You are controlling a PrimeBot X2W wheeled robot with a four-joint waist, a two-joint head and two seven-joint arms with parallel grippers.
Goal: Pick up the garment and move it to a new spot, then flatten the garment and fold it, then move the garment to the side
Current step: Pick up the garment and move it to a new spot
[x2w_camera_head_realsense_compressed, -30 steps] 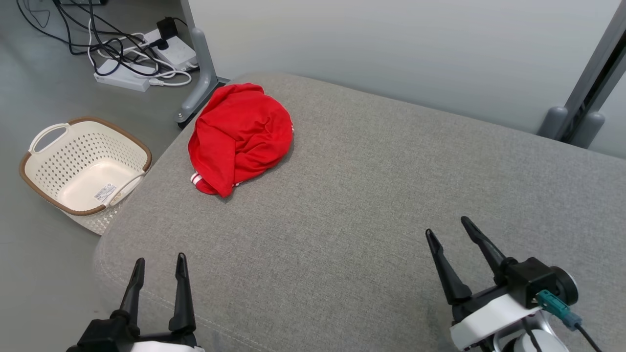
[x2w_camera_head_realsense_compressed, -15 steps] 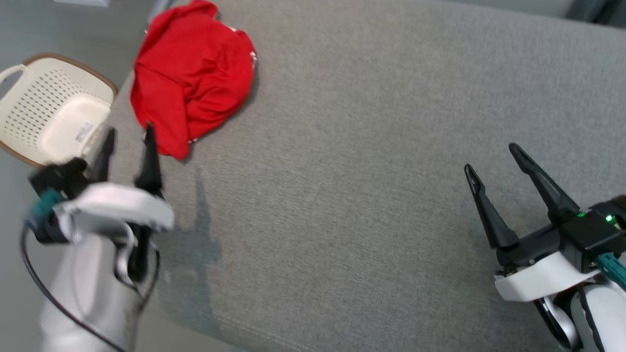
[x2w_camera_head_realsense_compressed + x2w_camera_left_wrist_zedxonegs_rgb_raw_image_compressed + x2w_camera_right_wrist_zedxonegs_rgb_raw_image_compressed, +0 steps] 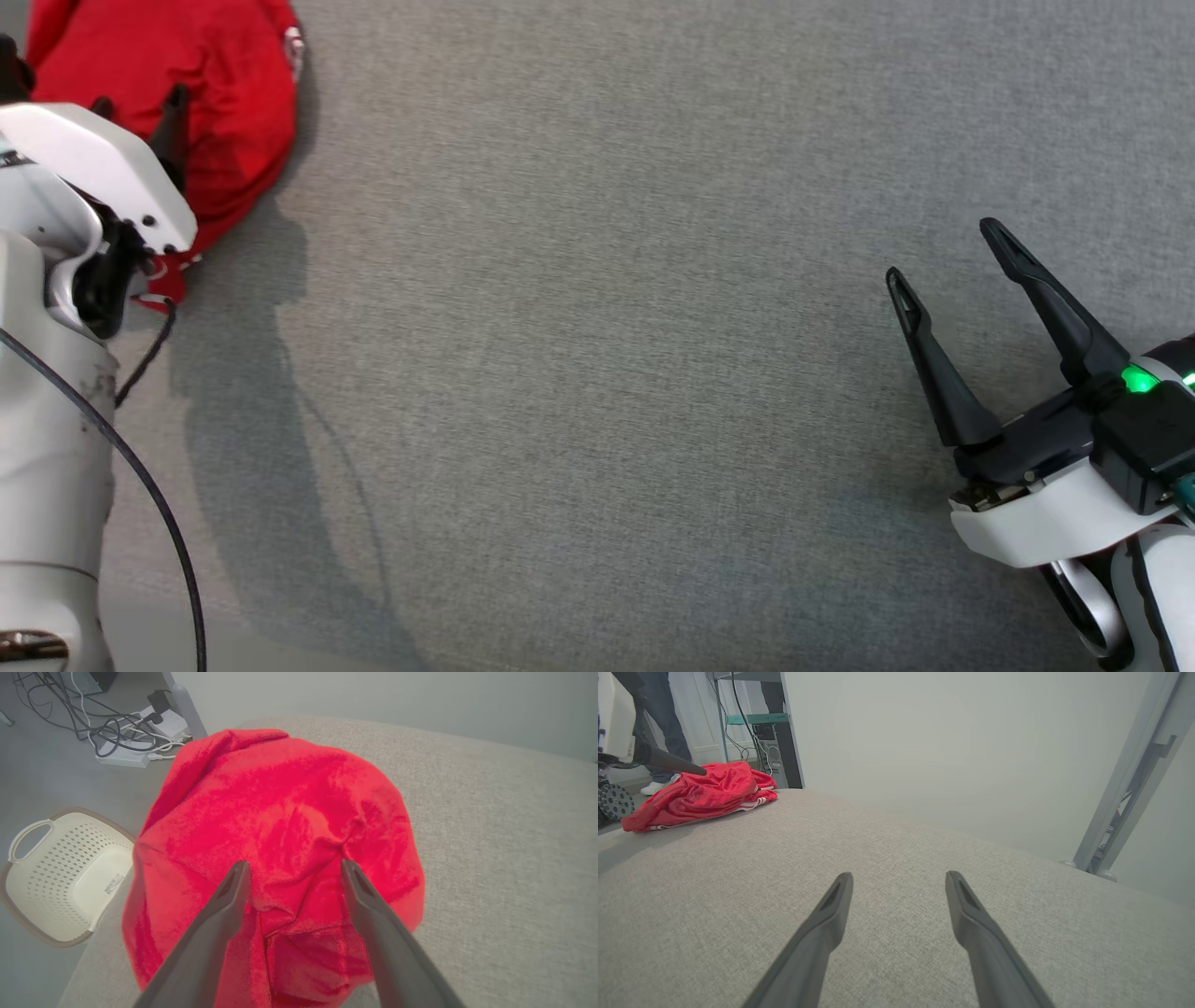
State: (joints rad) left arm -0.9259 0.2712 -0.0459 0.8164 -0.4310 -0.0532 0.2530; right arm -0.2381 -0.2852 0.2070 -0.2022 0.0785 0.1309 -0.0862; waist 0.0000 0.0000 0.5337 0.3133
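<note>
Garment (image 3: pixel 280 812), a red one, lies in a crumpled heap on the grey couch (image 3: pixel 607 373). It sits by the far left corner of the couch, and its side reaches the left edge. A bit of white stripe shows at its rim in the right wrist view.

The left gripper (image 3: pixel 294 864) is right over the heap. Its two fingers are spread wide, with red cloth under the gap. The tips are at the cloth, but I cannot tell if they press into it. Nothing is pinched. In the head view the white left arm (image 3: pixel 56 373) runs up the left side and throws a long shadow on the couch.

The right gripper (image 3: pixel 943 250) is well apart from the garment, over the bare right part of the couch. Its fingers are spread wide too, and it holds nothing. A green light (image 3: pixel 1134 378) glows on it.

A cream basket (image 3: pixel 60 868) with holes stands on the floor (image 3: pixel 42 779), just beside the left edge of the couch. Past the far left corner, wires (image 3: pixel 93 728) and white plug boxes lie on the floor. A pale wall (image 3: pixel 948 742) stands behind the far edge. A grey post (image 3: pixel 1134 779) leans up near the far right. A person's legs (image 3: pixel 663 718) in dark trousers and a white shoe (image 3: pixel 654 787) show beyond the garment.
</note>
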